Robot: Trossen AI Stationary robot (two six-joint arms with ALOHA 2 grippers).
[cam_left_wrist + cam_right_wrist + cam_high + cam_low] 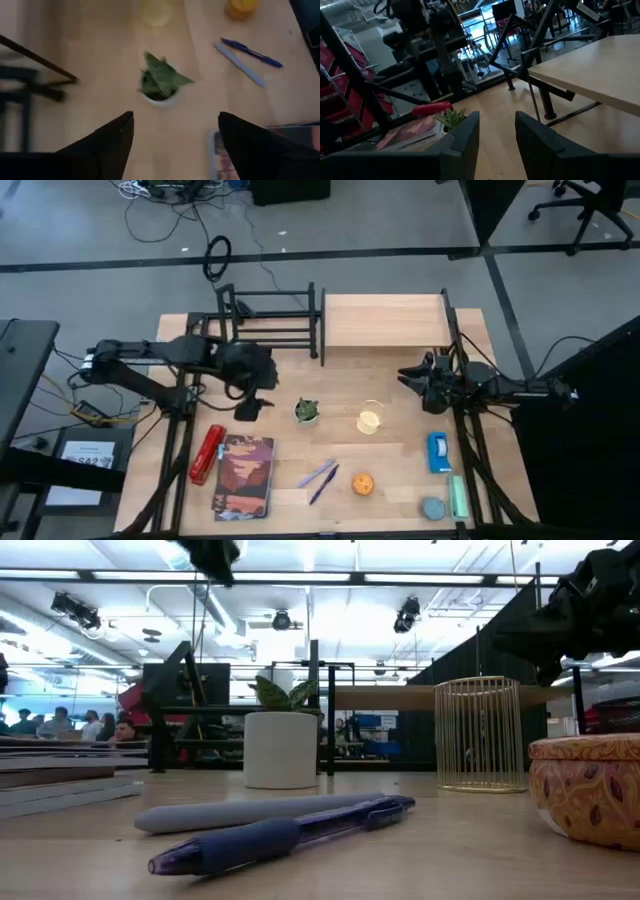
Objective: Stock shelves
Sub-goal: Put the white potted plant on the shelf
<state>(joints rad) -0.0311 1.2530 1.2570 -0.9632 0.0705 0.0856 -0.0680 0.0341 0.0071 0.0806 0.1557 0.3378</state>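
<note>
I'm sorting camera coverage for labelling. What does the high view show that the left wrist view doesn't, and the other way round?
Only the high view shows both shelves, the black rack and the wooden plank shelf, plus the right gripper and the red stapler. Only the left wrist view clearly shows the left gripper's jaws open. Both show the potted plant, the two pens and the book.

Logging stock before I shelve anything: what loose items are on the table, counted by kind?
Pens: 2
Potted plant: 1
Wire cup: 1
Orange tin: 1
Red stapler: 1
Book: 1
Blue items at the right edge, kinds unclear: 3
Total: 10
</note>
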